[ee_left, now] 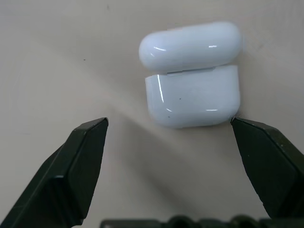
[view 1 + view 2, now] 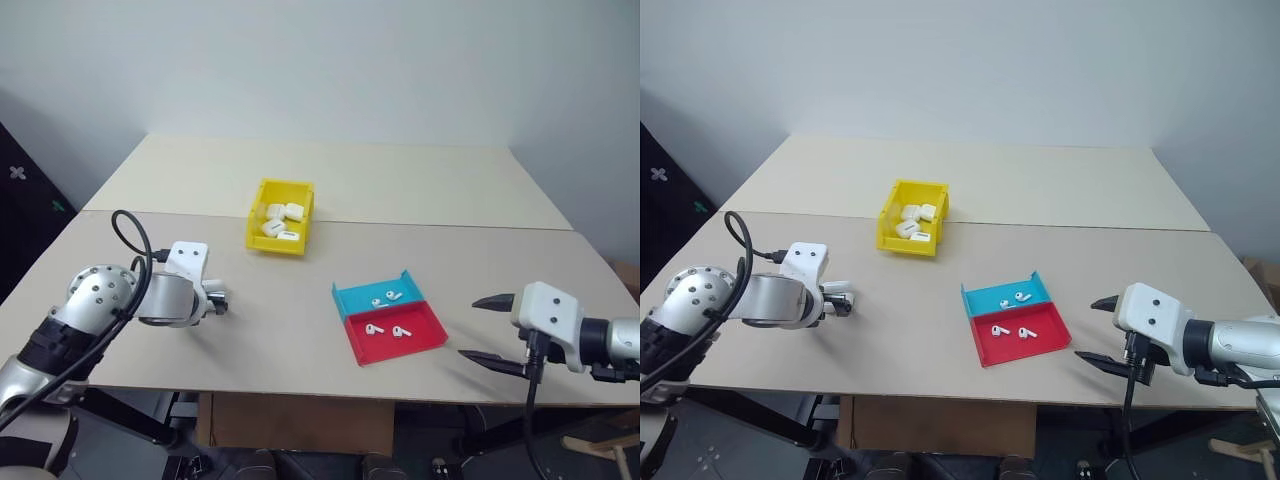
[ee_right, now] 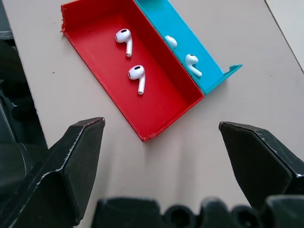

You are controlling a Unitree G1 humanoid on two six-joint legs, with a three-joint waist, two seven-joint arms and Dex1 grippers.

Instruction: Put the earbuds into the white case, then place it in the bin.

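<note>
— What's at your left side?

— My left gripper (image 1: 168,128) hangs low over the table (image 2: 300,330), its fingers (image 1: 80,161) spread wide with nothing gripped. The white case (image 1: 192,76) lies on the table just ahead of them, lid open as far as I can tell. One fingertip is right beside the case's lower corner; whether it touches I can't tell. The other finger is well apart from it.

— And past that, toward the middle?

— The bin (image 2: 280,216) sits farther out, ahead and to the right of my left fingers. Several white cases (image 2: 277,222) already lie inside it.

— Where are the earbuds?

— Between my two grippers, nearer the right one. Two earbuds (image 3: 132,58) lie in the red tray (image 3: 161,99), and two more earbuds (image 3: 185,53) in the blue tray (image 3: 209,78) touching it on the far side.

— Your right side?

— My right gripper (image 2: 490,328) hovers at the table's near edge, fingers (image 3: 76,156) open and empty, pointing toward the red tray, which lies just ahead of the tips and apart from them.
</note>
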